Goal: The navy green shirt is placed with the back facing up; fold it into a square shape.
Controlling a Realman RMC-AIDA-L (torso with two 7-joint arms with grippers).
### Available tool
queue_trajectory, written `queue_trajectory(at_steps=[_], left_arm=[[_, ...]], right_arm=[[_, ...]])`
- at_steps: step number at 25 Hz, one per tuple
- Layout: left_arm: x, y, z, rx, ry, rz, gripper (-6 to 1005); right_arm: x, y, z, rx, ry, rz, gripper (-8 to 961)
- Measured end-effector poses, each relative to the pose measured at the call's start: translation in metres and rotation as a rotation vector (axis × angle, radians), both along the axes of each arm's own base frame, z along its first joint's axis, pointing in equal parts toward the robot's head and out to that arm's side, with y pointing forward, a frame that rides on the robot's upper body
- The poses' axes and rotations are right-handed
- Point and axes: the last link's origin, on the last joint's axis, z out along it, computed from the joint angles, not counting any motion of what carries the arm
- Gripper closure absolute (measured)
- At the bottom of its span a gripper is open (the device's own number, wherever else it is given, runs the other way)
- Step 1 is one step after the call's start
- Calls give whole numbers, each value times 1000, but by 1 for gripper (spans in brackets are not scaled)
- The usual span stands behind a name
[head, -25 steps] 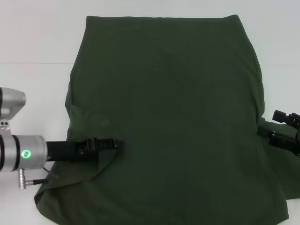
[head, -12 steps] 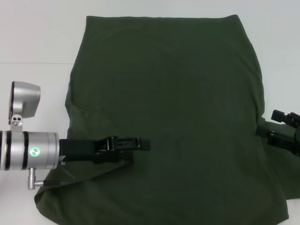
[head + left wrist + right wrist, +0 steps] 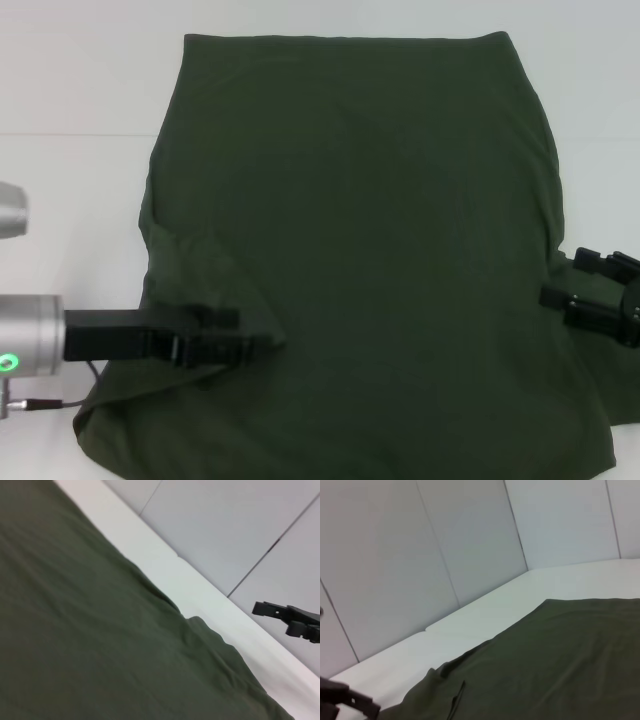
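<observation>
Navy green shirt (image 3: pixel 360 250) lies flat, plain side up, long axis running away from the robot. Left gripper (image 3: pixel 235 338) over its left sleeve fold; right gripper (image 3: pixel 585 295) at its right edge. Finger state of both: open.

Bright even light, faint shadows, soft focus

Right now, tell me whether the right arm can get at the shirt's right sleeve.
Probably yes: the right gripper hovers at the navy green shirt by its right edge, nothing between them.
</observation>
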Motion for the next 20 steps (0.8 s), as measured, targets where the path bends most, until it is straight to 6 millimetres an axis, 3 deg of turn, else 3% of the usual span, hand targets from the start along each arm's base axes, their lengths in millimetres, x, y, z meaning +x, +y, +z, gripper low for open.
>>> queue_trajectory(at_steps=[9, 14, 20], left_arm=[[-2, -31, 22, 107, -2, -321, 65], [-12, -38, 26, 216, 16, -328, 64], [-25, -45, 20, 227, 104, -380, 64]], right_arm=[[0, -2, -3, 2, -10, 25, 36], [0, -3, -6, 8, -19, 36, 37], [3, -5, -5, 21, -50, 61, 37]])
